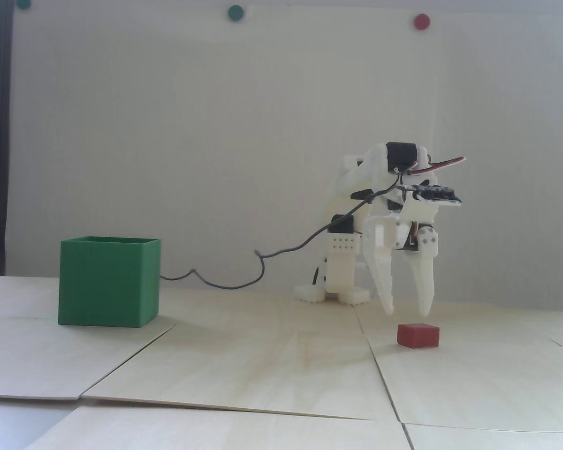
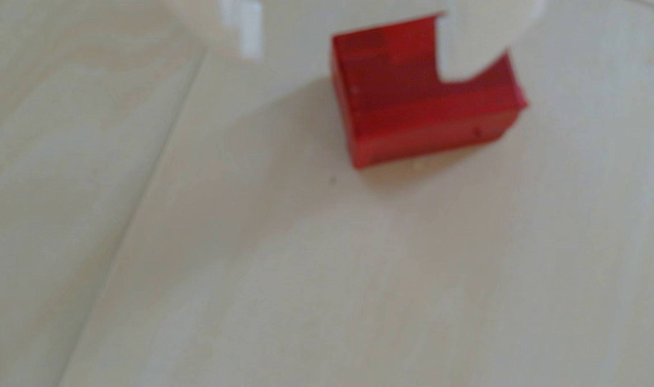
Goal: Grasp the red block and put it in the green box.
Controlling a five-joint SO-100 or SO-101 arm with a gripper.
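The hand (image 1: pixel 407 311) hangs just above the red block (image 1: pixel 417 335), fingers spread apart and pointing down, presumably to straddle it. The block lies flat on the desk (image 1: pixel 262 361); the green box (image 1: pixel 109 281) waits well away at nine o'clock.

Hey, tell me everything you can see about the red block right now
The red block is a small, matte, dark-red rectangular solid, wider than tall, lying flat on the pale wooden table, far right of the green box. The open gripper hovers just above without touching it. In the wrist view one white fingertip covers part of its top.
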